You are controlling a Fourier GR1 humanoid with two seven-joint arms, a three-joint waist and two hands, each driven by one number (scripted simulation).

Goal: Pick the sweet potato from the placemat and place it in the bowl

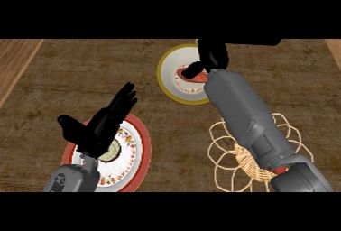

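Counter (66, 72) wood shows wide between the far-edge bowl (166, 85), where the right hand (212, 52) curls round the potato (188, 76), and the near plate (140, 149) under the spread-open left hand (100, 128).

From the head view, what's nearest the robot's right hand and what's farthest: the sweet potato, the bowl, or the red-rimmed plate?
1. sweet potato: pinched in the right hand, top centre.
2. bowl: just beneath that hand.
3. red-rimmed plate: lower left, under the left hand.
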